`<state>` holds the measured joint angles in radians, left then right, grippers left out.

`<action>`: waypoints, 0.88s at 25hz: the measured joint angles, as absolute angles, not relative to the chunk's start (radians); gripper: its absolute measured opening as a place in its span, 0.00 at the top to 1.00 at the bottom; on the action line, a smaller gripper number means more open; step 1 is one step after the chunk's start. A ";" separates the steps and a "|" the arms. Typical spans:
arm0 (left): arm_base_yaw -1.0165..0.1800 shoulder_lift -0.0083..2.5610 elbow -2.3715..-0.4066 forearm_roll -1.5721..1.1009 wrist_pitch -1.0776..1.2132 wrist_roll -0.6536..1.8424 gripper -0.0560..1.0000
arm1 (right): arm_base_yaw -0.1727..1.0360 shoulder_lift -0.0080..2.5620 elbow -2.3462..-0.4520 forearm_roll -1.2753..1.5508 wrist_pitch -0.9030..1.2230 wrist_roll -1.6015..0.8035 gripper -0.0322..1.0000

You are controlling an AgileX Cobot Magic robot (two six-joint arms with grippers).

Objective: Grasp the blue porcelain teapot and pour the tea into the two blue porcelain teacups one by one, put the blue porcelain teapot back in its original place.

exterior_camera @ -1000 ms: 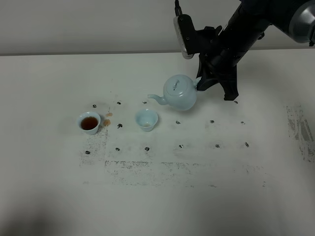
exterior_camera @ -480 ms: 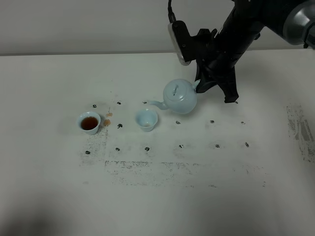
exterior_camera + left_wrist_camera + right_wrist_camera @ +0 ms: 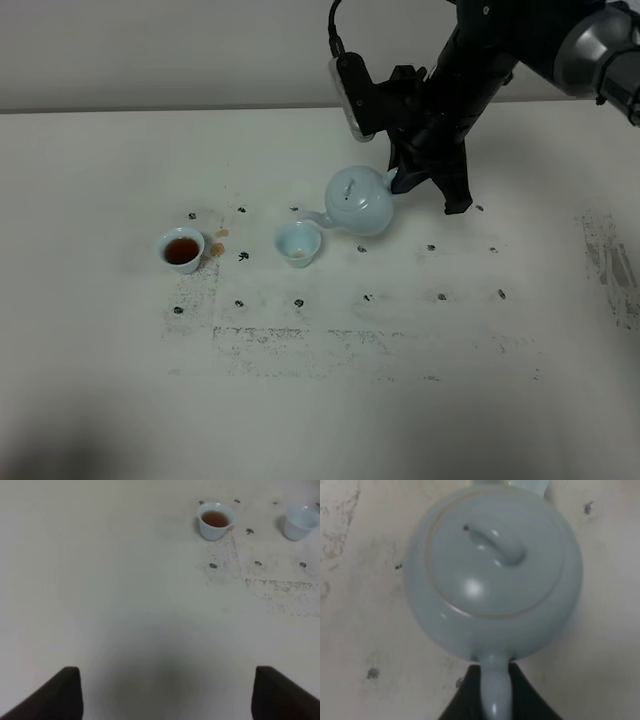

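The blue porcelain teapot (image 3: 358, 200) hangs tilted above the table, its spout just above the right teacup (image 3: 298, 243), whose inside looks pale. The left teacup (image 3: 182, 249) holds brown tea. My right gripper (image 3: 402, 178) is shut on the teapot's straight side handle; the right wrist view shows the lid and body (image 3: 492, 572) from above, with the handle (image 3: 495, 692) between dark fingers. My left gripper (image 3: 167, 700) is open and empty, well above bare table. Its view shows the full teacup (image 3: 215, 520) and the other teacup (image 3: 300, 522) far ahead.
Small brown tea stains (image 3: 217, 247) lie beside the left teacup. Black dot marks and smudges (image 3: 370, 340) cover the white table. A dark smear (image 3: 612, 265) runs along the right side. The back wall edge (image 3: 200, 108) bounds the table.
My right arm has carried the teapot left and tipped it, bringing the spout down over the right teacup. The cups have not moved.
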<state>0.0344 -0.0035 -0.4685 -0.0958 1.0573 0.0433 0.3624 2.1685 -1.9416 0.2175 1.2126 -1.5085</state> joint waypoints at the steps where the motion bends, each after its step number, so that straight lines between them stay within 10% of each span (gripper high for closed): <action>1: 0.034 -0.004 -0.469 -0.096 1.057 0.043 0.32 | 0.362 2.182 -1.959 0.214 1.211 -1.493 0.94; 22: 0.034 -0.004 -0.469 -0.096 1.057 0.042 0.32 | 0.468 2.244 -2.061 -0.055 1.217 -1.422 0.94</action>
